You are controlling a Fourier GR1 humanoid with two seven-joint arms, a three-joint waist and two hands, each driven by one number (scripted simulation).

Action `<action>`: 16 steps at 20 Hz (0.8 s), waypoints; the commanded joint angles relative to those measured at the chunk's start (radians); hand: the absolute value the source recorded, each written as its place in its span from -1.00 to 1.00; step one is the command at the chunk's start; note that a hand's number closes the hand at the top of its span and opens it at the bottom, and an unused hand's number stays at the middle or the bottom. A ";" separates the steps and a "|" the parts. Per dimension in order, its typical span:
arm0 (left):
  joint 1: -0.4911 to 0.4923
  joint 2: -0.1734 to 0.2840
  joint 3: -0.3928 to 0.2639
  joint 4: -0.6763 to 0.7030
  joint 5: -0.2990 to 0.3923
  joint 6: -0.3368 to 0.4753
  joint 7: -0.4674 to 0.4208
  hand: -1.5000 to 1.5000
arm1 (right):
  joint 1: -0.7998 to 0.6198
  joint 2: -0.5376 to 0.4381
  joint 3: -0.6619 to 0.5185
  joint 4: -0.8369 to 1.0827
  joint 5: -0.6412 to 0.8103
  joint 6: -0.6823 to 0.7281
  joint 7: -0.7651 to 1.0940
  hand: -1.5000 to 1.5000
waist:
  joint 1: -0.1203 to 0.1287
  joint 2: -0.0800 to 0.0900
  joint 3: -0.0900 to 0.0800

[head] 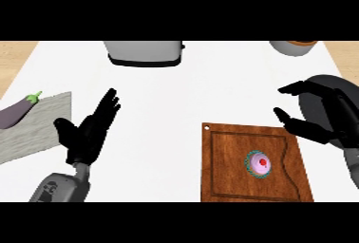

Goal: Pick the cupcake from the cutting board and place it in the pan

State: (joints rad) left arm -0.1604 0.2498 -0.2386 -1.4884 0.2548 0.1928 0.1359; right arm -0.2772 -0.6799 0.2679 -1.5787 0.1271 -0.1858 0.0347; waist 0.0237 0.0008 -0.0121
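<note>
Cupcake (258, 164), one only, is seen sitting on the single wooden cutting board (254, 163), slightly toward four o'clock of the board's middle; pale frosting with a red centre and a teal wrapper can be made out. The board is laid at about five o'clock on the white counter (175, 109), with a small hole at its eleven o'clock corner.

One dark pan (335, 102) is placed at three o'clock, just beyond the board's one o'clock corner, and is partly covered by the right hand (324, 116). That hand is held above the pan's near edge with thumb and fingers spread apart and nothing between them; it is well apart from the cupcake.

One left hand (88, 133) is shown at eight o'clock, fingers straight and pointed toward twelve, nothing held, resting above the counter with its grey forearm entering from the lower edge.

One grey placemat (42, 128) is laid at nine o'clock, and one purple eggplant (17, 113) is lying on its far part, stem toward one o'clock.

One grey toaster-like appliance (145, 52) is cut off by the upper edge at twelve o'clock, and one grey pot-like vessel with a brown rim (294, 46) is seen at one o'clock.
</note>
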 commanded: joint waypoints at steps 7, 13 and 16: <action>0.074 -0.005 -0.004 -0.047 0.122 -0.138 0.041 0.00 | -0.038 0.030 0.251 -0.065 0.418 -0.019 0.162 -1.00 | -0.014 -0.006 0.008; 0.076 -0.020 -0.032 -0.048 0.084 -0.106 0.044 0.00 | -0.099 -0.077 0.411 -0.026 0.569 0.330 0.468 -1.00 | 0.004 -0.012 -0.001; 0.043 -0.016 -0.017 -0.039 0.093 -0.118 0.049 0.00 | -0.162 -0.026 0.478 -0.043 0.593 0.518 0.645 -1.00 | 0.001 -0.008 0.001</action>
State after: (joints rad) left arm -0.1058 0.2314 -0.2641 -1.5314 0.3436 0.0824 0.1858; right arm -0.3851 -0.7100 0.6638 -1.6042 0.6713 0.1230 0.4898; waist 0.0247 -0.0060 -0.0102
